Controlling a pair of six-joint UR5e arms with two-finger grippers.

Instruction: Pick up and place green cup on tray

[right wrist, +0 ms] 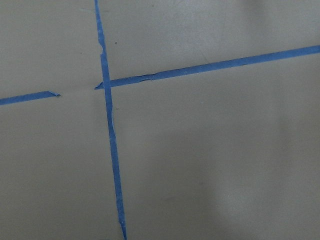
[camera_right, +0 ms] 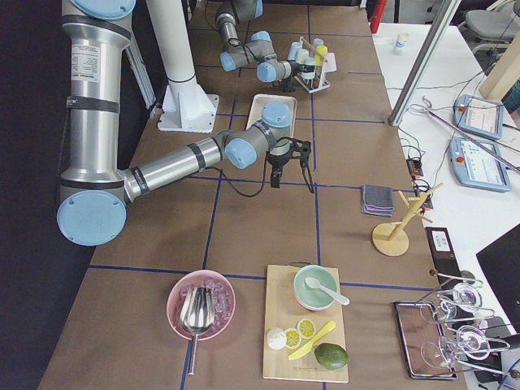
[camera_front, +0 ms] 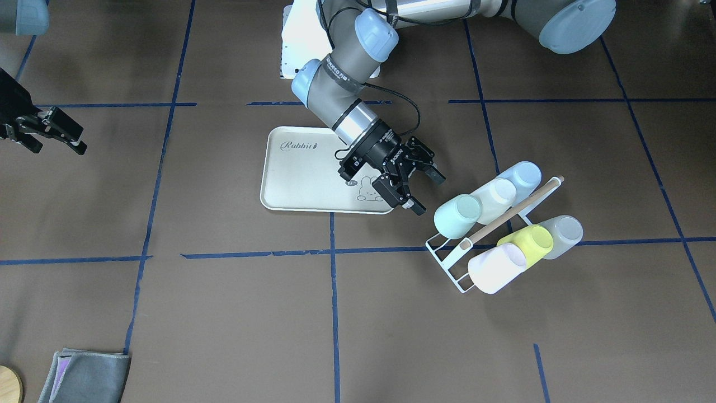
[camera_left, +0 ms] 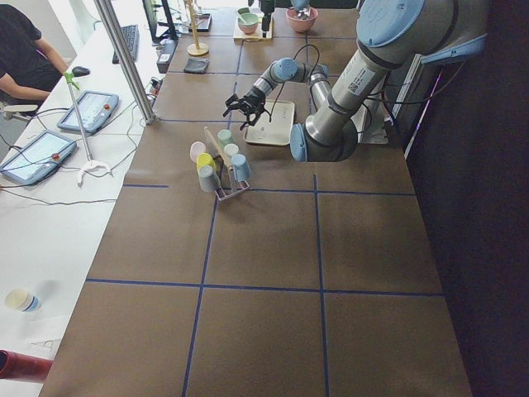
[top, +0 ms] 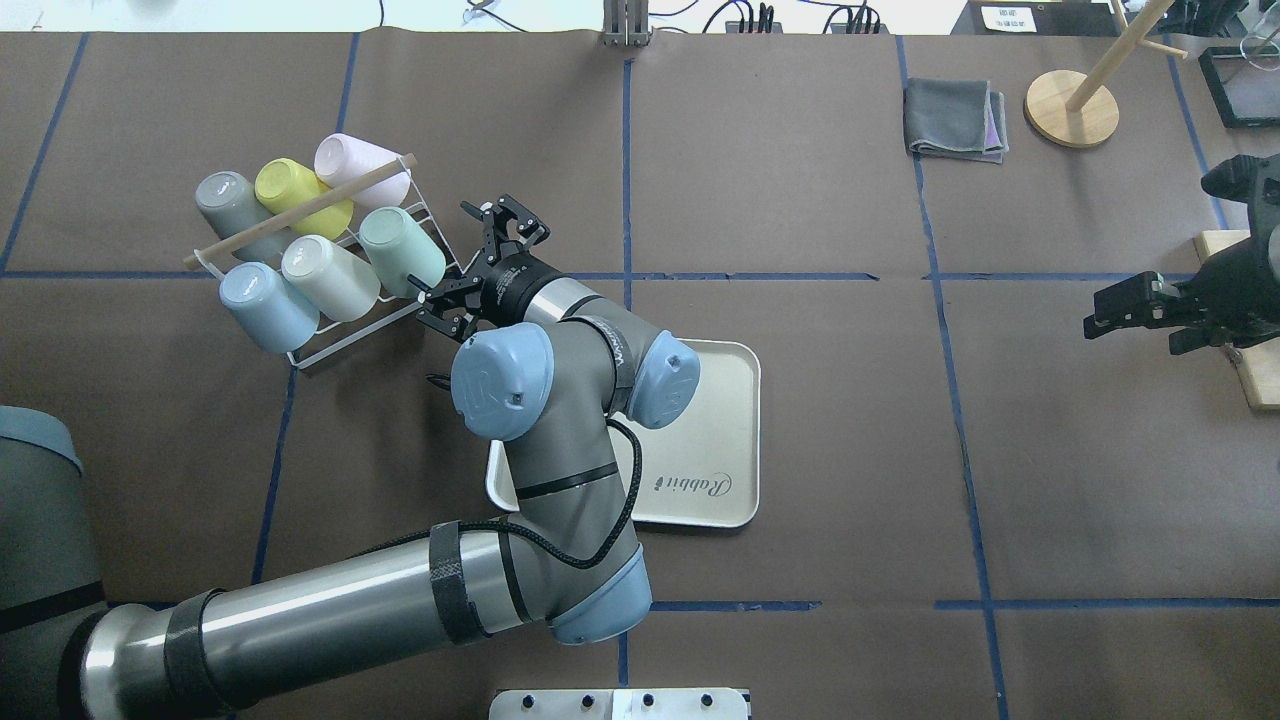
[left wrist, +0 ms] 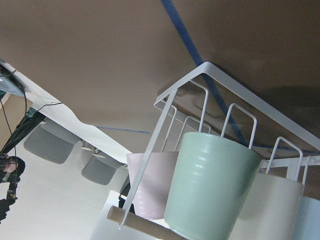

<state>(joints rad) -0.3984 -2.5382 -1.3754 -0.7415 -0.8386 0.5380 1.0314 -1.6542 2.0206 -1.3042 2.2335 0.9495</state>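
The mint-green cup hangs upside down on a white wire rack, at the rack's end nearest the tray. It also shows in the overhead view and fills the left wrist view. My left gripper is open and empty, a short way from the cup's base and pointing at it; it shows from above too. The cream "Rabbit" tray lies flat behind the gripper, with nothing on it. My right gripper is open and empty, far off at the table's other side.
The rack also holds pale blue, cream, yellow-green, grey and pinkish-white cups under a wooden dowel. A grey cloth and a wooden stand sit far right.
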